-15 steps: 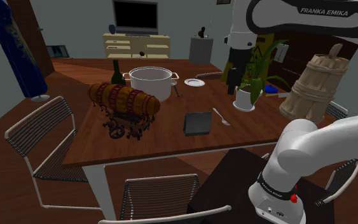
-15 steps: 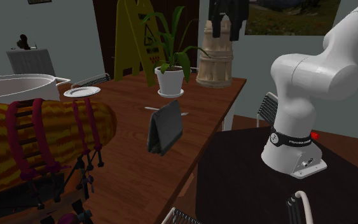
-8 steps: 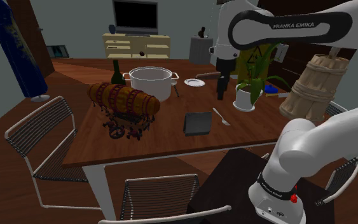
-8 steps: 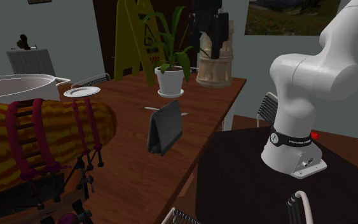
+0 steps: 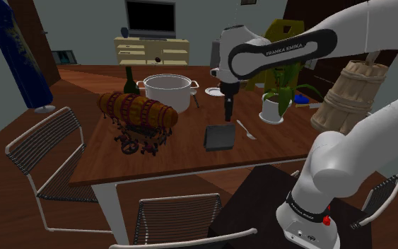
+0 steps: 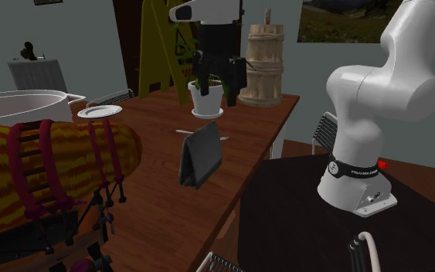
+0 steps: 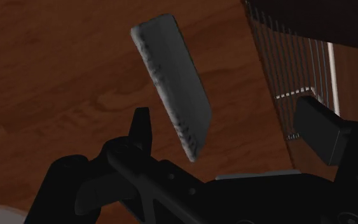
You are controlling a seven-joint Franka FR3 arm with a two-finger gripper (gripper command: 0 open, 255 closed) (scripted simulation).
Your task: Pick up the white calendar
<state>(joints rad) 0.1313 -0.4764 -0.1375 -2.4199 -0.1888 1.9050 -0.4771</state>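
In the shoulder view you see the gripper (image 5: 227, 115) hanging point-down over the brown table (image 5: 183, 152), clear of the surface. The calendar (image 5: 220, 136), drawn dark grey, stands propped on the table just on the near side of the gripper, toward the stand (image 5: 261, 205), and nothing touches it. A white pot (image 5: 167, 90) and a striped barrel (image 5: 137, 109) on a little cart sit to that view's left. A small plate (image 5: 217, 91) lies beyond the gripper, and a potted plant (image 5: 274, 106) stands to the right. From here you cannot judge the gap between the fingers.

In the second exterior view the gripper (image 6: 219, 83) hangs in front of the potted plant (image 6: 206, 99), well above the table (image 6: 154, 193). The calendar (image 6: 200, 154) stands like a small tent lower in the picture, apart from the gripper. A wooden churn (image 6: 262, 69) stands to that view's right of the plant.

In the wrist view the gripper (image 7: 228, 124) is spread wide: its two black fingers (image 7: 140, 127) stand far apart with nothing clasped. The calendar (image 7: 174, 79) shows as a dark slab with a pale, rough edge on the wood. Its near end lies between the fingers, closer to one and touched by neither. By the other finger you see a wire chair back (image 7: 285, 63).
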